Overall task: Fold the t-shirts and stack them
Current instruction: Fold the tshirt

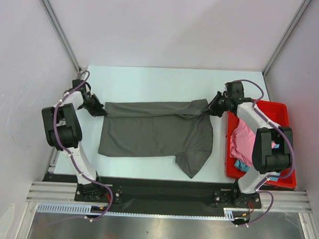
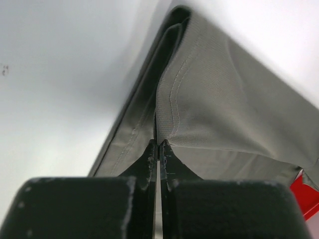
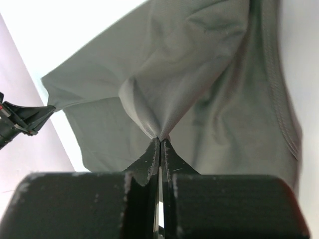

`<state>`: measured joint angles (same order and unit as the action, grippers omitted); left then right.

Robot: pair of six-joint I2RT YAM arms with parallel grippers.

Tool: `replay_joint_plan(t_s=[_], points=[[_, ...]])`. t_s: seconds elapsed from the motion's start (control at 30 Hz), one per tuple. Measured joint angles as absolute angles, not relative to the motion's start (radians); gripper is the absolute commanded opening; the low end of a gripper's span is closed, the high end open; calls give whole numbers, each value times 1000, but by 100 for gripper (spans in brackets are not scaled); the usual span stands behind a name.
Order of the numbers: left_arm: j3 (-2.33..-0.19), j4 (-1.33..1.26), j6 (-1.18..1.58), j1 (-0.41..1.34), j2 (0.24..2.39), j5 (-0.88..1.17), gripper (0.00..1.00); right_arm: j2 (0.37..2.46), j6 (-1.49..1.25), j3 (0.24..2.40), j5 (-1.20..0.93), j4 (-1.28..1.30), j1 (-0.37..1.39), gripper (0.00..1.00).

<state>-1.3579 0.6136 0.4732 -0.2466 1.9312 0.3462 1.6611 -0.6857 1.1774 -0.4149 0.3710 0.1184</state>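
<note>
Nearest the arm bases, one short sleeve of the charcoal-grey t-shirt (image 1: 154,132) points toward the near edge of the white table (image 1: 150,82), on the shirt's right half. The body of the shirt lies spread across the middle of the table, mostly flat with a few soft wrinkles. To its right, just beside the right arm, stands the red tray (image 1: 278,108). The pink t-shirt (image 1: 242,141) lies crumpled inside it, and a bit of the turquoise-blue t-shirt (image 1: 242,165) shows at the tray's near left corner. Farther back, the grey shirt's far edge is drawn into a taut line between the two arms. At its left corner the left end effector (image 1: 99,111) has its fingers pressed together on a stitched hem, the cloth rising from the tips in a fold, as the left wrist view shows. At the right corner the right end effector (image 1: 209,108) is likewise clamped tight on a pinch of the grey fabric, which puckers to a point at its tips in the right wrist view. Beyond both lies bare white table up to the back wall.
</note>
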Motion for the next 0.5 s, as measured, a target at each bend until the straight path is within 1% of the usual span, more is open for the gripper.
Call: replay_joint_plan(t_s=[0.17,0.5], points=[[-1322,624,460,-262,1931,339,0,1661,-654,1159,-409,389,114,0],[-1318,638,435,-278,1931,320,0,1661,-607,1142,-407,405,114,0]])
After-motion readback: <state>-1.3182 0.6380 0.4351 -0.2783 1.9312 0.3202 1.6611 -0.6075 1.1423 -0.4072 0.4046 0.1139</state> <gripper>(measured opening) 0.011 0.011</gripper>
